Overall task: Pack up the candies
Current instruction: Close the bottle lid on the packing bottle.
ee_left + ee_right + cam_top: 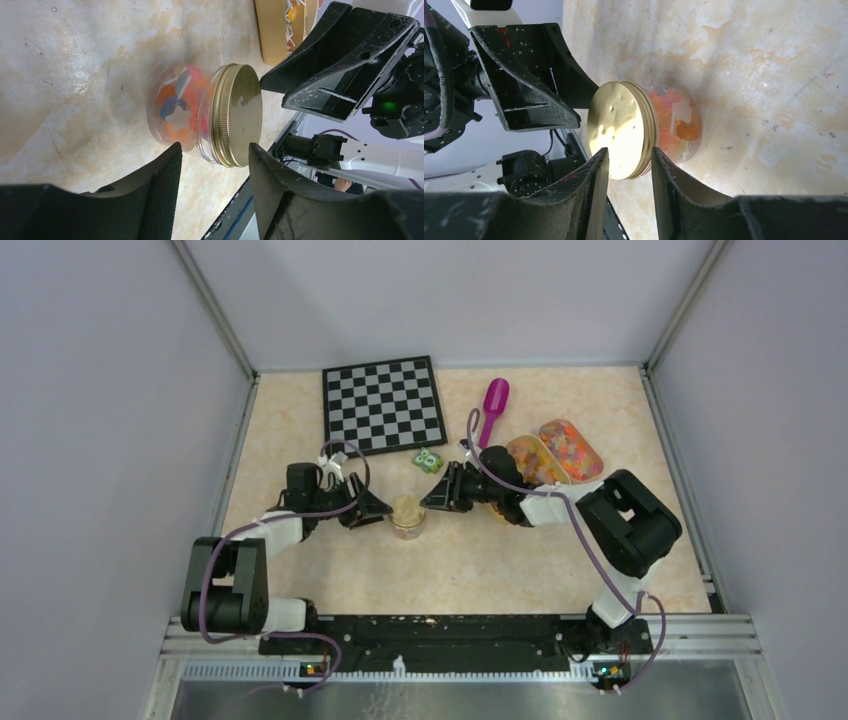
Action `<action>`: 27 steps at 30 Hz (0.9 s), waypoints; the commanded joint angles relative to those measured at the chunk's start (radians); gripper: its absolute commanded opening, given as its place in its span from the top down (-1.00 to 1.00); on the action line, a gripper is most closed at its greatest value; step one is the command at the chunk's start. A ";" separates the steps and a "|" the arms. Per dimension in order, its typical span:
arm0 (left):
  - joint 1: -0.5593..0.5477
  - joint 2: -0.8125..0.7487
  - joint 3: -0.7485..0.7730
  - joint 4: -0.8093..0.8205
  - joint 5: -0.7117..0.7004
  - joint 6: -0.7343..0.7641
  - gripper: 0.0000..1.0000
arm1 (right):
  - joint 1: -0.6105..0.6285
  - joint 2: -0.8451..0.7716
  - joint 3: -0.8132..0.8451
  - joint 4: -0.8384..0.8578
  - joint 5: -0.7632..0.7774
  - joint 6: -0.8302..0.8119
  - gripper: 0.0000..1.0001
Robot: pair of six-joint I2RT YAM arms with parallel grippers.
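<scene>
Your left gripper [214, 151] is standing half open, holding nothing, with its jaws reaching toward the gold-lidded jar [200, 125]. Your right gripper [629, 155] is gaping narrowly at the lid [619, 125], gripping nothing. The candies [175, 115] are sitting inside that jar at mid-table, with more lying in oval trays [597, 458] to the far right.

1. To my left stands a pale lavender-grey left wall [100, 390], with a matching right wall [780, 360] opposite.
2. The back wall [450, 290] has the same tint.
3. I see slim metal corner posts [215, 308] where the walls meet.
4. The table top [460, 575] is beige and marbled; my wrist views show fine scratches and specks on it.
5. A slotted aluminium rail [710, 632] runs along the near edge.
6. The light looks soft and even, with mild glare on the marbling.
</scene>
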 commanded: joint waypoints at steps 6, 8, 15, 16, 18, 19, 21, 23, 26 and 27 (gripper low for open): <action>-0.017 0.019 0.029 -0.008 -0.011 0.025 -0.07 | 0.018 0.004 0.050 -0.036 0.029 -0.062 0.28; -0.020 0.021 0.032 -0.016 -0.018 0.029 -0.05 | 0.020 0.009 0.048 -0.031 0.026 -0.062 0.28; -0.026 0.029 0.040 -0.032 -0.025 0.043 0.04 | 0.030 0.024 0.043 -0.029 0.025 -0.067 0.28; -0.026 0.030 0.040 -0.033 -0.027 0.043 0.05 | 0.031 0.025 0.043 -0.029 0.025 -0.066 0.29; -0.027 0.031 0.040 -0.034 -0.029 0.045 0.08 | 0.033 0.029 0.041 -0.027 0.024 -0.067 0.29; -0.028 0.032 0.039 -0.035 -0.026 0.044 0.09 | 0.035 0.030 0.041 -0.027 0.024 -0.067 0.29; -0.028 0.031 0.041 -0.035 -0.026 0.046 0.10 | 0.036 0.032 0.039 -0.027 0.025 -0.068 0.30; -0.028 0.030 0.040 -0.031 -0.023 0.046 0.11 | 0.039 0.032 0.036 -0.030 0.025 -0.069 0.31; -0.029 0.030 0.039 -0.020 -0.014 0.042 0.11 | 0.040 0.032 0.031 -0.044 0.030 -0.080 0.32; -0.029 0.031 0.038 -0.017 -0.013 0.040 0.11 | 0.041 0.032 0.028 -0.049 0.034 -0.084 0.32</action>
